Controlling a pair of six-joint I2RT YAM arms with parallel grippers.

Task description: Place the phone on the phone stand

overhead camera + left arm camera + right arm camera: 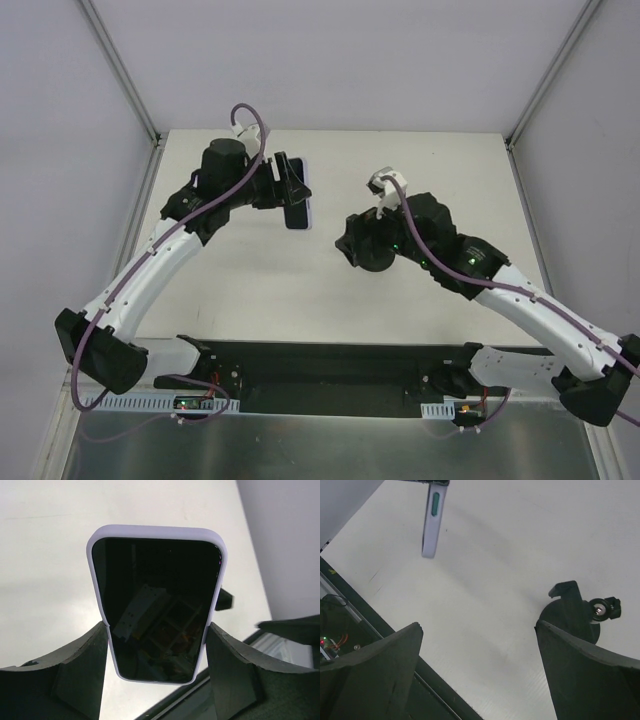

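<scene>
Robot lab cell — white table [300,290], plain walls [330,60] (aluminium-framed).

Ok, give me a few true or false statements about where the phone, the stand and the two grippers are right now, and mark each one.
1. The left gripper grips the phone by its long sides. True.
2. The phone sits on the phone stand. False: the phone stand is empty on the table, apart from the phone, which is held by the left gripper.
3. The right gripper is open and holds nothing. True.
4. The phone has a red rim. False: its rim is pale lavender around a black screen.
</scene>
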